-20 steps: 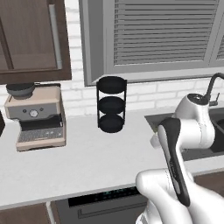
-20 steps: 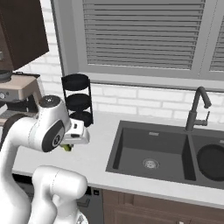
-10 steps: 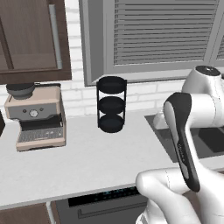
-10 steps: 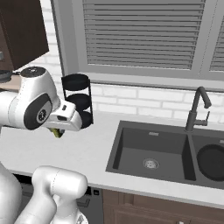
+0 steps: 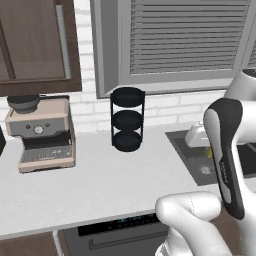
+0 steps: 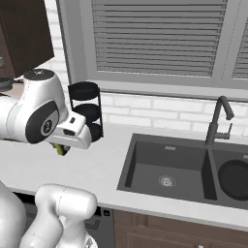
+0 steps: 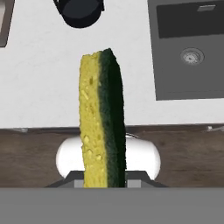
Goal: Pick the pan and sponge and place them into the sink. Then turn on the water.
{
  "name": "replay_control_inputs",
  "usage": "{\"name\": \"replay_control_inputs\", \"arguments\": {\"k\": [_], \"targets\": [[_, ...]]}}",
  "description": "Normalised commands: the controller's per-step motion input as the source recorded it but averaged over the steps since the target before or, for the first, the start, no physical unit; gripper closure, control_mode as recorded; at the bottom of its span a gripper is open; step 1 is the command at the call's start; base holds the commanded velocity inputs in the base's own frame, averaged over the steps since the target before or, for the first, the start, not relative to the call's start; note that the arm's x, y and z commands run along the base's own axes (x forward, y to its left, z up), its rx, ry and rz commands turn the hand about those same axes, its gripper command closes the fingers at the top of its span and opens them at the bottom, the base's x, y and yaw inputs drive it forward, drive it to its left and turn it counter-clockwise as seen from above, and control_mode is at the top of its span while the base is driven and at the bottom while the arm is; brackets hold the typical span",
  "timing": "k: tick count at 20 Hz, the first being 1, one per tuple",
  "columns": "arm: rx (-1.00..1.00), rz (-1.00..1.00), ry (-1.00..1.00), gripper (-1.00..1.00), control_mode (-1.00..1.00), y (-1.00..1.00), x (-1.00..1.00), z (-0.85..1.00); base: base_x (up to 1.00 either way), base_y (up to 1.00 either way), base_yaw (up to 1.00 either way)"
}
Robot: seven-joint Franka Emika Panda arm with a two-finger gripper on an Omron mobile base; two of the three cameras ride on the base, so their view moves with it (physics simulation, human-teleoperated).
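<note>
**Sponge in grip, carried above the counter beside the sink**

We see the sponge pinched between the 2 fingers of the gripper, standing on edge in the hand view: yellow layer on one side, dark green scrub layer on the other. The fingertips themselves are mostly hidden behind it, but they are drawn in close against its 2 broad faces. In the right base view the sponge peeks out under the hand, over the counter and to the outside of the sink, short of its nearer basin.

Handling, as we judge it: light, soft, compressible; it will squash under the pinch, so a hold across the broad faces near one end, as here, looks secure. No breakage risk on release.

The pan already lies in the basin farther from the sponge. The faucet stands behind the sink's divider, with no water visible.
</note>
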Motion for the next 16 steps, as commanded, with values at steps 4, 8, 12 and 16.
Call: {"name": "replay_control_inputs", "arguments": {"k": [4,8,12,16], "targets": [[0.01,-0.01,-0.02,1.00,-1.00,-0.01,-0.08,0.00,0.00,0.00,0.00],[-0.04,-0.02,-0.02,1.00,-1.00,0.12,0.00,0.00,0.00,0.00,0.00],[-0.11,-0.03,0.00,1.00,-1.00,0.23,-0.01,0.00,0.00,0.00,0.00],[-0.06,-0.02,0.00,1.00,-1.00,0.13,-0.08,0.00,0.00,0.00,0.00]]}}
